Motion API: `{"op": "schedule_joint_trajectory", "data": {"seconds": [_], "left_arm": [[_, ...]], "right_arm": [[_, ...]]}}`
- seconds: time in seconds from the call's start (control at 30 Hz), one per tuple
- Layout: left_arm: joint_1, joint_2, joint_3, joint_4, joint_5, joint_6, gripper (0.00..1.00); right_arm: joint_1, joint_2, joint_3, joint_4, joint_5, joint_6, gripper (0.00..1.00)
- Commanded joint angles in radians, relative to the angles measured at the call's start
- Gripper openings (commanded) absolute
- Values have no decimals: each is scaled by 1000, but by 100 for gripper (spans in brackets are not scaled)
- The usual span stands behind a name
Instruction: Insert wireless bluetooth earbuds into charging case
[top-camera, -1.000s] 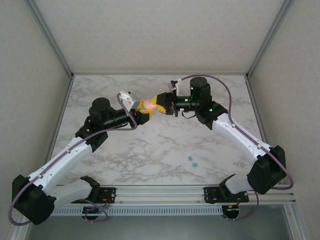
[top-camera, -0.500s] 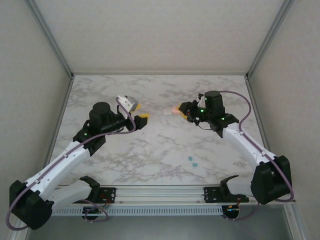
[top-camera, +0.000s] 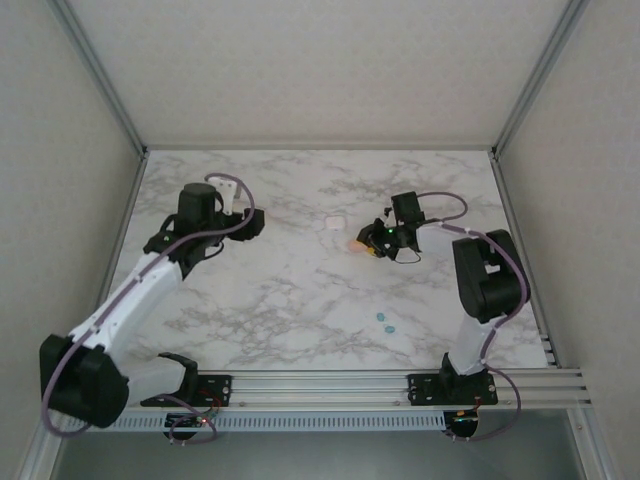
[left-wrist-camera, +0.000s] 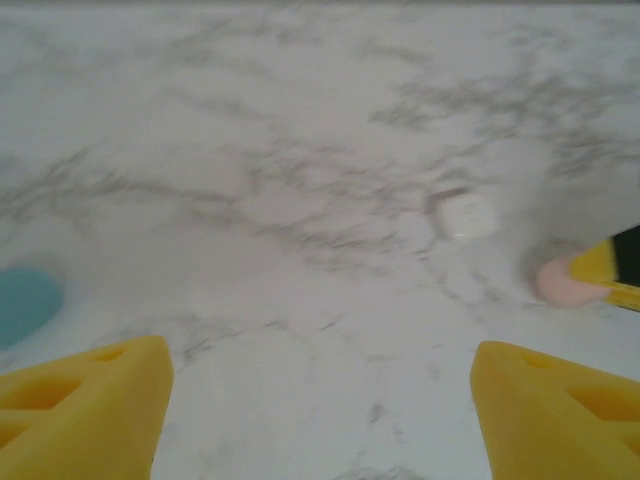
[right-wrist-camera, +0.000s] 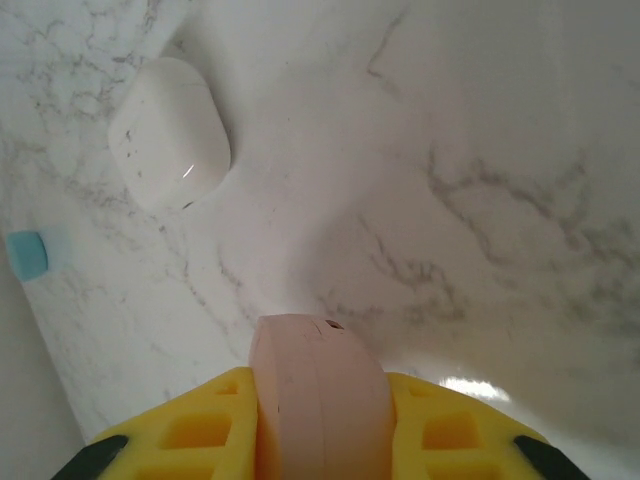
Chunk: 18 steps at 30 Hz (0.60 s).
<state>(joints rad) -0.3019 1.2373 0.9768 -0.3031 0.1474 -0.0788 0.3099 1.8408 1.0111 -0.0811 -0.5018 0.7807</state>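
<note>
Earbuds (top-camera: 380, 317), two teal, loose, one white case (top-camera: 332, 222), right claw (top-camera: 366, 246) clamped on one pink case (right-wrist-camera: 318, 390), left claw (left-wrist-camera: 320, 400) apart

Left arm (top-camera: 130, 300): white tubular links between rounded black joint housings.
Right arm (top-camera: 482, 278): bulky black housings, with a white link near the base.
Lights (top-camera: 388, 231): small green dots glowing on the black housings.
Cables (top-camera: 60, 365): a thin lavender cable runs along each arm.
Bracket (top-camera: 228, 188): a white moulded piece at the left wrist.
Rail (top-camera: 320, 385): a silver slotted bar with black base mounts.
Left gripper (left-wrist-camera: 318, 350): matte yellow fingers with triangular recesses.
Right gripper (right-wrist-camera: 318, 380): yellow fingers with square recesses and black outer corners.
</note>
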Motion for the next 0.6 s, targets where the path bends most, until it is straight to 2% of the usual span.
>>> {"op": "schedule_joint_trajectory", "data": {"seconds": [0.0, 0.1, 0.27, 0.37, 0.4, 0.57], "left_arm": [[67, 96, 107, -186, 19, -21, 77], [112, 196, 181, -263, 17, 17, 79], [204, 379, 318, -348, -54, 27, 83], [236, 492, 408, -421, -79, 69, 83], [242, 527, 436, -447, -115, 88, 84], [284, 649, 512, -509, -187, 201, 85]], "right_arm": [[0, 52, 58, 50, -43, -100, 17], [0, 59, 51, 58, -66, -119, 24], [-2, 30, 66, -93, 50, -226, 46], [-2, -19, 69, -154, 87, -277, 55], [-2, -37, 73, -179, 98, -296, 63], [-1, -124, 86, -249, 128, -360, 69]]}}
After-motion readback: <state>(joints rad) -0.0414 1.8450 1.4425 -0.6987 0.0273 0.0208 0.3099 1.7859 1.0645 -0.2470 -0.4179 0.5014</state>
